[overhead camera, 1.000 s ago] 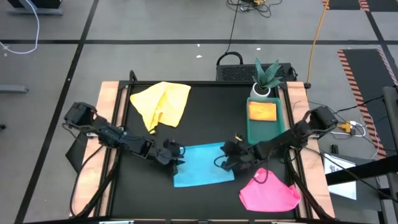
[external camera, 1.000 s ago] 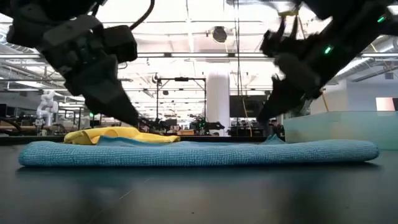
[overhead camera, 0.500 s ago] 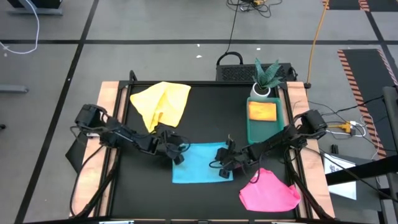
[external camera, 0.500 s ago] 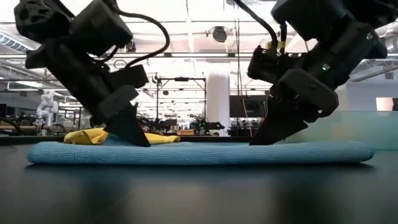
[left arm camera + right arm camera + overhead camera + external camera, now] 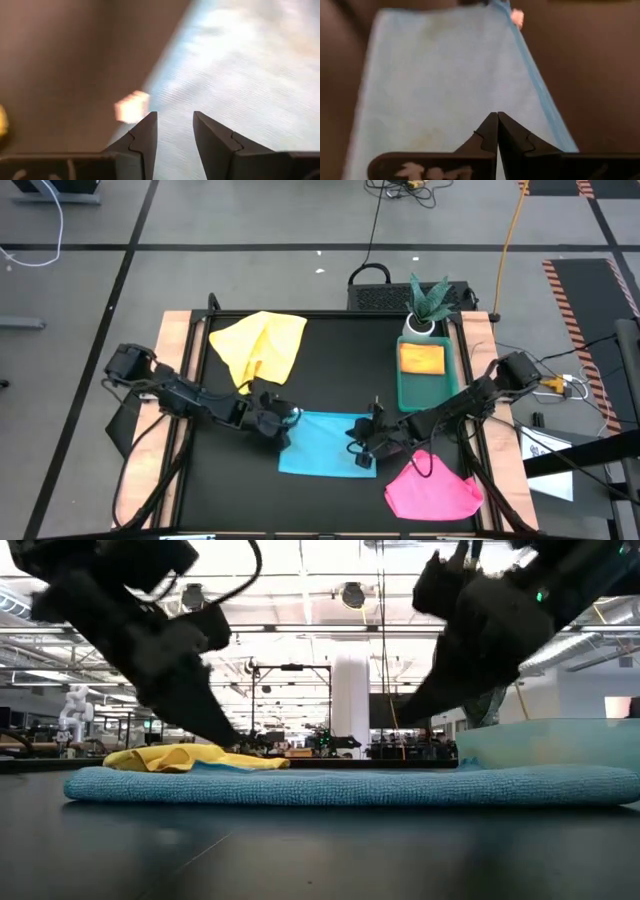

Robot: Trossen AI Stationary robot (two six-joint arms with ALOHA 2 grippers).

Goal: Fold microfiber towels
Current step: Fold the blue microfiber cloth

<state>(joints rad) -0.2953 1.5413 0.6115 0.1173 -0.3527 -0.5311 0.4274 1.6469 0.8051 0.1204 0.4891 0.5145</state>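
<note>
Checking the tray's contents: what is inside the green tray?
In the high view the green tray holds a folded yellow towel at its far end. Whatever lies beneath that towel is covered.

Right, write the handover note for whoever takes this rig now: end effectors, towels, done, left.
Left end effector: open, empty, above the light blue towel's left edge.
Right end effector: shut, empty, above the same towel's right part.
Light blue towel: flat rectangle at the table's front centre, apparently partly folded.
Yellow towel: crumpled, back left. Pink towel: crumpled, front right. Another yellow towel: folded in the green tray.
Done: the trayed yellow.
Left: probably finish folding the blue and move it to the tray, then fold yellow and pink.
</note>
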